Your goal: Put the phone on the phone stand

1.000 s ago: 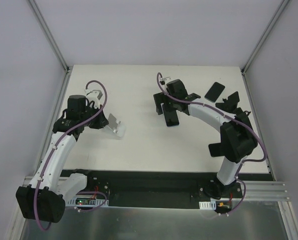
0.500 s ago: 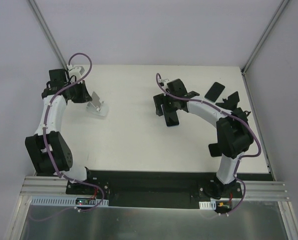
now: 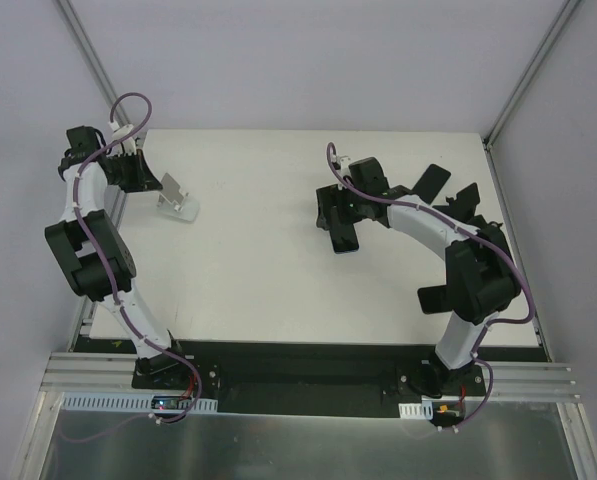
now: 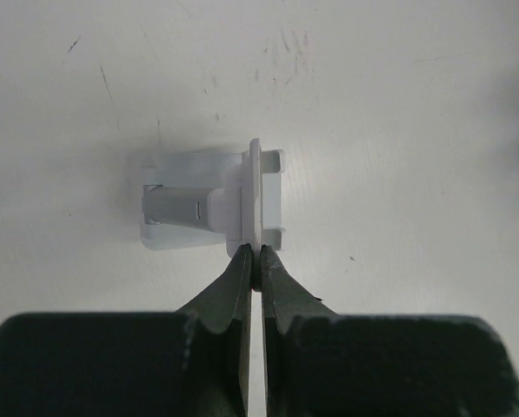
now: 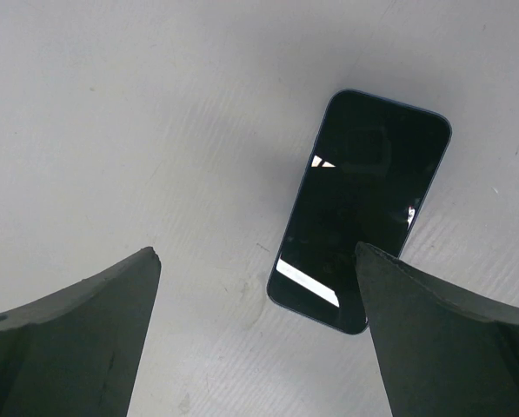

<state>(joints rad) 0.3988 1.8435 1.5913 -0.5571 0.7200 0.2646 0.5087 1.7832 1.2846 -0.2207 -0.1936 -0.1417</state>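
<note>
- Broadly, the table (image 3: 258,290) is carrying the phone (image 3: 344,238) just 3 o'clock of centre and the stand (image 3: 178,197) far toward 9 o'clock.
- Right gripper (image 5: 255,252) is hovering spread wide over the phone, touching nothing.
- Left gripper (image 4: 254,258) is pinching tight on the stand's thin plate.
- Phone is looking stiff, slick and flat-lying; judging it best taken across its long edges, firmly but gently.
</note>
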